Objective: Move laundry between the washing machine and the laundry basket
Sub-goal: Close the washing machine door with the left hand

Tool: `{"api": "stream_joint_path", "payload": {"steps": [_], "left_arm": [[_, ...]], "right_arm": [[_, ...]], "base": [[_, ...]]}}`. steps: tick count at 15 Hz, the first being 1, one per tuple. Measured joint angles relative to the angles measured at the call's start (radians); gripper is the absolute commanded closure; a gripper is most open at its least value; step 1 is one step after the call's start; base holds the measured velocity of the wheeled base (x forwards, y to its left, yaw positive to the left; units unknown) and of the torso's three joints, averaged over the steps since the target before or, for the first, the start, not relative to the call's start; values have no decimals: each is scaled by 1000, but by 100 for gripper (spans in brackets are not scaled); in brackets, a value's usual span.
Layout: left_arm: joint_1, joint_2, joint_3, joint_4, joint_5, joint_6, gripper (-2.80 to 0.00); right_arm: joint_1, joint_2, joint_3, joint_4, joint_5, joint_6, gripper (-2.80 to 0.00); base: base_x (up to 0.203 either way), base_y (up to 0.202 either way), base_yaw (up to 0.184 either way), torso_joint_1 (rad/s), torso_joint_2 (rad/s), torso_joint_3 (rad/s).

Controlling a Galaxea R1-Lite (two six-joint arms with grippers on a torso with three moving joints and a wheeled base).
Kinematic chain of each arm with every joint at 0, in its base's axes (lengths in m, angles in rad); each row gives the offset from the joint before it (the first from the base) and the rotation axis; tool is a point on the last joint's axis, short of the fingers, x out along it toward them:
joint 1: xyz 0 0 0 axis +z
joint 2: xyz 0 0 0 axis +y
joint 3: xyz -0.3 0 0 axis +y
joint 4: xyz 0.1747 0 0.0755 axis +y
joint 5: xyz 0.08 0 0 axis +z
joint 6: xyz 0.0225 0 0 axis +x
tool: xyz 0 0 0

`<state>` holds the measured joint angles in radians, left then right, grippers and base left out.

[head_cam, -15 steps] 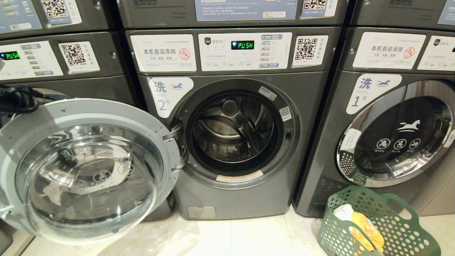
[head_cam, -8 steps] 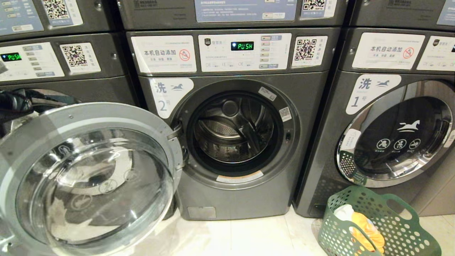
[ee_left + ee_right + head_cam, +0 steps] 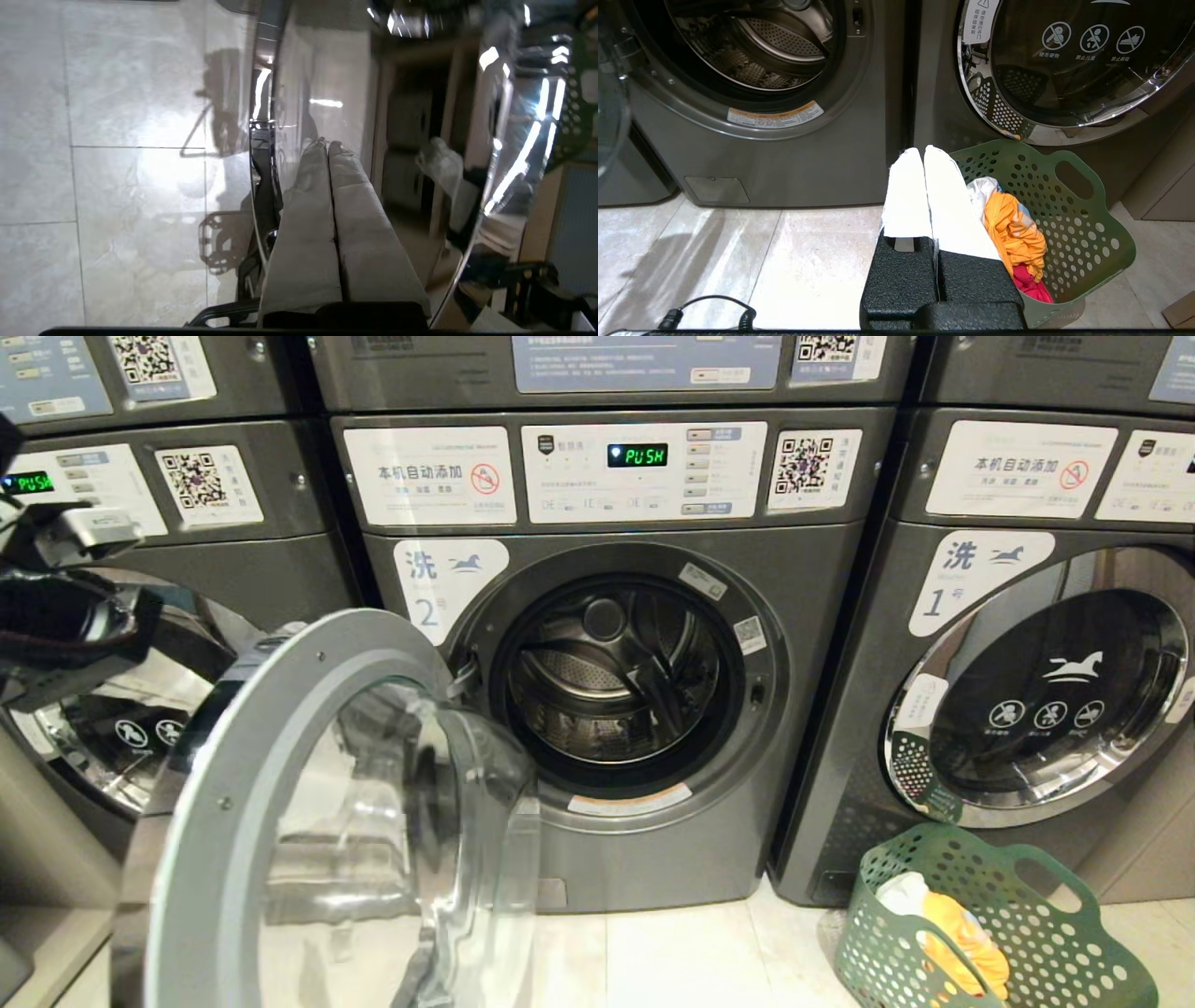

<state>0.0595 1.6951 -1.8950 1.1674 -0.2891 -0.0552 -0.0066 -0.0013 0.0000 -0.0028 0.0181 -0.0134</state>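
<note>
The washing machine marked 2 stands in the middle with its dark drum exposed. No laundry shows inside it. Its round glass door stands half swung, at a slant to the head view. My left arm reaches in at the far left behind the door. In the left wrist view my left gripper is shut and empty, lying along the door's glass beside the door's rim. The green laundry basket holds orange, white and red laundry. My right gripper hangs shut and empty beside the basket.
Machine 1 on the right has its chrome door shut, directly behind the basket. Another machine stands on the left behind the swung door. Pale floor tiles stretch in front of the middle machine. My own black cable hangs above the floor.
The door has swung from flat open at the left to about halfway toward the drum. My left arm has come further into the head view. The right arm has not moved.
</note>
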Motion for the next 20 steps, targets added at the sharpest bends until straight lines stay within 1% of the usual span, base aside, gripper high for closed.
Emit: {"api": "stream_joint_path", "payload": {"steps": [3, 5, 7, 8, 9, 10, 11, 12, 13, 14, 15, 16, 17, 18, 20], "left_arm": [[-201, 6, 11, -25, 3, -80, 0], [-342, 66, 12, -119, 29, -137, 0], [-458, 154, 10, -287, 92, -192, 0], [-508, 212, 9, -403, 131, -208, 0], [-548, 276, 4, -515, 173, -212, 0], [-583, 348, -8, -647, 219, -201, 0], [-605, 413, -18, -783, 264, -168, 0], [-625, 483, -26, -944, 314, -108, 0], [-642, 547, -30, -1109, 368, -32, 0], [-666, 600, -32, -1286, 430, 59, 0], [-703, 645, -25, -1462, 492, 147, 0], [-740, 668, -4, -1596, 531, 206, 0], [-770, 669, 20, -1684, 549, 234, 0], [-790, 655, 40, -1733, 557, 244, 0], [-799, 609, 56, -1734, 562, 251, 0]], "right_arm": [[1, 0, 0, 0, 0, 0, 0], [0, 0, 0, 0, 0, 0, 0], [0, 0, 0, 0, 0, 0, 0], [0, 0, 0, 0, 0, 0, 0], [1, 0, 0, 0, 0, 0, 0], [1, 0, 0, 0, 0, 0, 0], [1, 0, 0, 0, 0, 0, 0], [0, 0, 0, 0, 0, 0, 0], [0, 0, 0, 0, 0, 0, 0], [0, 0, 0, 0, 0, 0, 0], [0, 0, 0, 0, 0, 0, 0], [0, 0, 0, 0, 0, 0, 0], [0, 0, 0, 0, 0, 0, 0], [0, 0, 0, 0, 0, 0, 0], [0, 0, 0, 0, 0, 0, 0]], "base": [[0, 0, 0, 0, 0, 0], [0, 0, 0, 0, 0, 0], [0, 0, 0, 0, 0, 0], [0, 0, 0, 0, 0, 0], [0, 0, 0, 0, 0, 0], [0, 0, 0, 0, 0, 0], [0, 0, 0, 0, 0, 0], [0, 0, 0, 0, 0, 0], [0, 0, 0, 0, 0, 0], [0, 0, 0, 0, 0, 0], [0, 0, 0, 0, 0, 0], [0, 0, 0, 0, 0, 0], [0, 0, 0, 0, 0, 0], [0, 0, 0, 0, 0, 0], [0, 0, 0, 0, 0, 0]]}}
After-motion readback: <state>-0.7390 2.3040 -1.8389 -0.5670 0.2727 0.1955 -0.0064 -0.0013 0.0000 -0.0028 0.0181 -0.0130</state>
